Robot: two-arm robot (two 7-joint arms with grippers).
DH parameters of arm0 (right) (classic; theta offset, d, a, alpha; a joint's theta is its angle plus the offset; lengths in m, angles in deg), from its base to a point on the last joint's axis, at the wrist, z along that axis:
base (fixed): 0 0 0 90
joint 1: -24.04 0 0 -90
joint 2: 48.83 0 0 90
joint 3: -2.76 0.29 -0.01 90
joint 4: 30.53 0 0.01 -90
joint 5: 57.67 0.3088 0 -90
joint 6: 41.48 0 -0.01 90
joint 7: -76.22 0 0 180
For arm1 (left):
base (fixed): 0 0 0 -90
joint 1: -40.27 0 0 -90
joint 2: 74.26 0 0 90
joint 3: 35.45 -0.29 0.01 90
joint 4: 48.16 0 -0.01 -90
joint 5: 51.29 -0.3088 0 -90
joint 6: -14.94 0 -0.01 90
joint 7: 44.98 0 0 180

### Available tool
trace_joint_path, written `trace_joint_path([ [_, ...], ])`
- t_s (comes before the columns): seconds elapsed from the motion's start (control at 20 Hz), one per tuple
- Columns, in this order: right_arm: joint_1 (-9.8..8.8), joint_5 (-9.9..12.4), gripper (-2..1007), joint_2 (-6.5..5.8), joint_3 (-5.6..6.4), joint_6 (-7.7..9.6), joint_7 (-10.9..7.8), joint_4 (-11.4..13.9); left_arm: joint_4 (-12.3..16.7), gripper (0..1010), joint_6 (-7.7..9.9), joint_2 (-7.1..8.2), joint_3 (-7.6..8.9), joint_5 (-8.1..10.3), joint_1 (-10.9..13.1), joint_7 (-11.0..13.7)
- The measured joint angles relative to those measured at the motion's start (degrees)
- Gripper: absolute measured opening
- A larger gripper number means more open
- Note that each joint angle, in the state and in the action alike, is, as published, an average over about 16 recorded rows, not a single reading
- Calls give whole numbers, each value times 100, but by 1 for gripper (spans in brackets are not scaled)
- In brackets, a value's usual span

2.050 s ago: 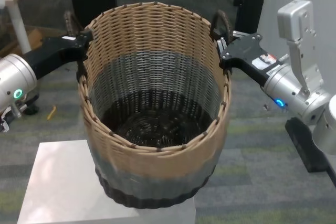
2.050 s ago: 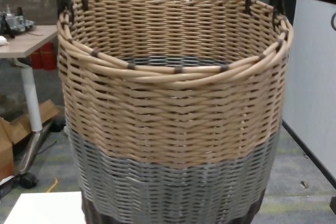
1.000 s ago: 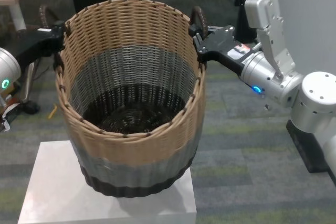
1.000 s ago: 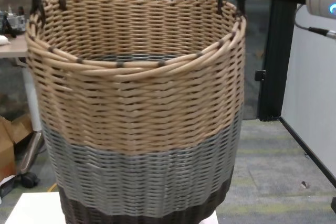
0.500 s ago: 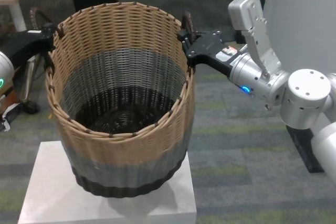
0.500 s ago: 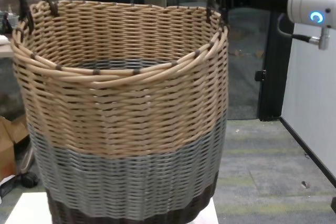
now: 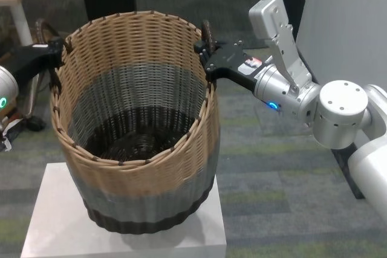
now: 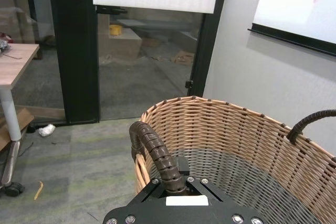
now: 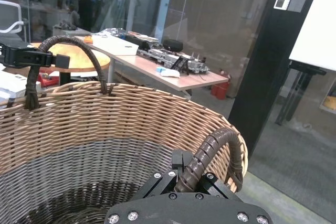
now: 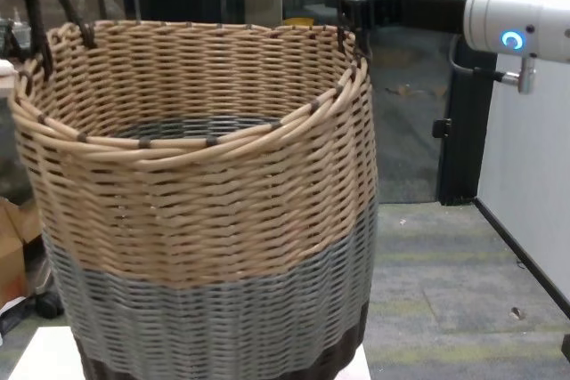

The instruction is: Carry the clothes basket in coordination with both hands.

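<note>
Shifted further toward the robot's left than a moment ago, the basket (image 7: 136, 131) now sits over the right part of the white block (image 7: 42, 222), its dark base at the block's top. Beyond, the left gripper (image 7: 54, 52) is clenched on the left handle (image 8: 157, 156), and the right gripper (image 7: 208, 58) is clamped on the right handle (image 9: 207, 153).

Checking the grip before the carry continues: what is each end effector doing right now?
Left end effector: shut on the clothes basket's left handle.
Right end effector: shut on the right handle.
</note>
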Motion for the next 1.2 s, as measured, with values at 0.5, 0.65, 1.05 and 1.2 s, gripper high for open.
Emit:
trace_joint_path([
  [0.5,75,7,11,102,-97,21,-53,-234,-176,0,-18,-96,195,-103,145,29],
  [0.65,123,7,11,150,-129,9,-77,-354,-248,0,-65,-107,255,-132,178,76],
  [1.05,280,-16,11,297,-230,-35,-139,-705,-528,0,-256,-126,331,-244,154,280],
  [1.2,332,-32,11,352,-266,-48,-156,-822,-651,0,-321,-138,331,-291,112,360],
])
